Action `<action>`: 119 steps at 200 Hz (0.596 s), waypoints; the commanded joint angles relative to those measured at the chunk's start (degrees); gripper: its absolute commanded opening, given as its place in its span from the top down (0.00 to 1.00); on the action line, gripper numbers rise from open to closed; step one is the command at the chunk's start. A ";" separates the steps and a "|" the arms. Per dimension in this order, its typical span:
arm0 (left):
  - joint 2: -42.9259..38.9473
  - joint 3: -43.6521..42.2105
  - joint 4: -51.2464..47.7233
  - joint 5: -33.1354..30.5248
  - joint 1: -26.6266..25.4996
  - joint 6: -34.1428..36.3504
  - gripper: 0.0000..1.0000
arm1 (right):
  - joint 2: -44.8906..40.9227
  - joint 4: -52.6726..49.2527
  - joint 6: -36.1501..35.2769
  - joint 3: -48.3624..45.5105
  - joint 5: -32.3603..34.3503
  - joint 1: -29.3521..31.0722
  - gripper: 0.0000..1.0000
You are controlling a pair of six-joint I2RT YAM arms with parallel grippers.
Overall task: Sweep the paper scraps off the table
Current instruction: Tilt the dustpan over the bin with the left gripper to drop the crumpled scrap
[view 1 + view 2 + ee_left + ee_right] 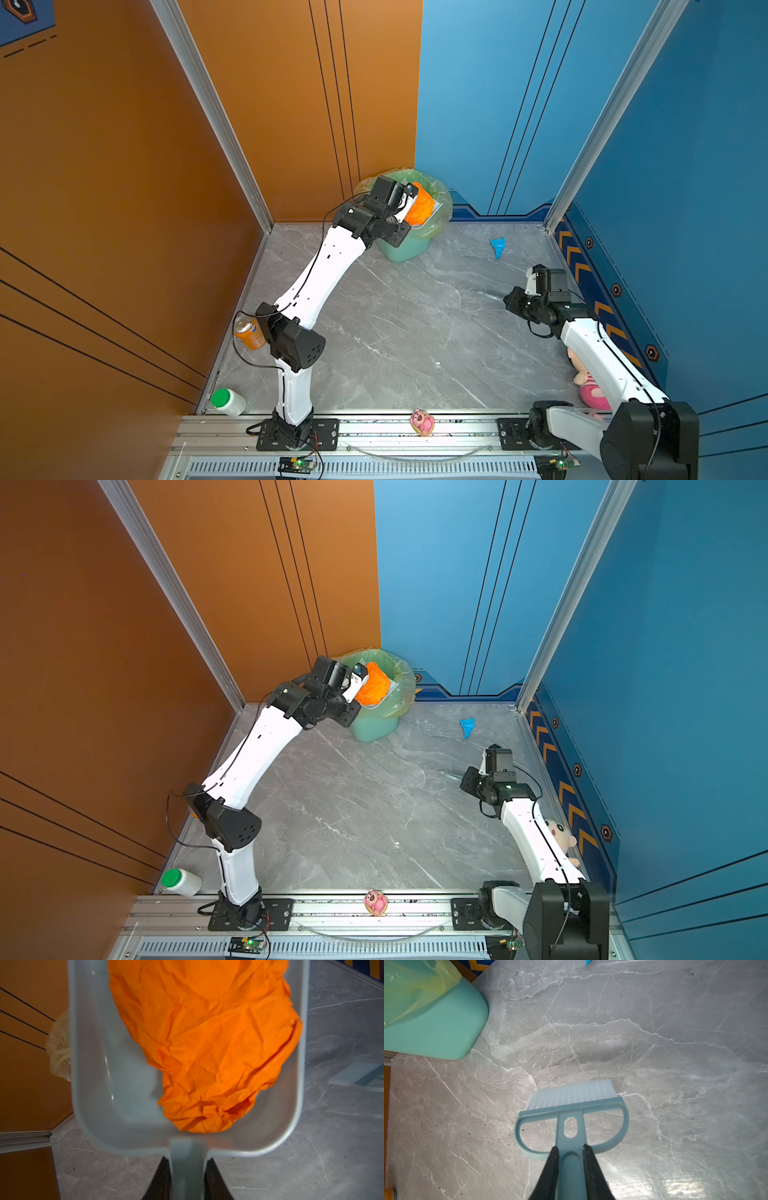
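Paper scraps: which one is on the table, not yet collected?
The blue scrap, lying loose on the table toward the far right wall. The orange scrap sits in the dustpan that the left gripper holds over the green bin.

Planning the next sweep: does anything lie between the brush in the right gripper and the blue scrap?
Nothing visible does: in both top views only bare table separates the brush, clamped in the right gripper, from the blue scrap.
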 commanded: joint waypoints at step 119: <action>13.71 22.64 -0.16 -14.10 6.79 5.20 1.00 | -0.63 1.59 1.56 -1.25 -0.32 0.42 1.00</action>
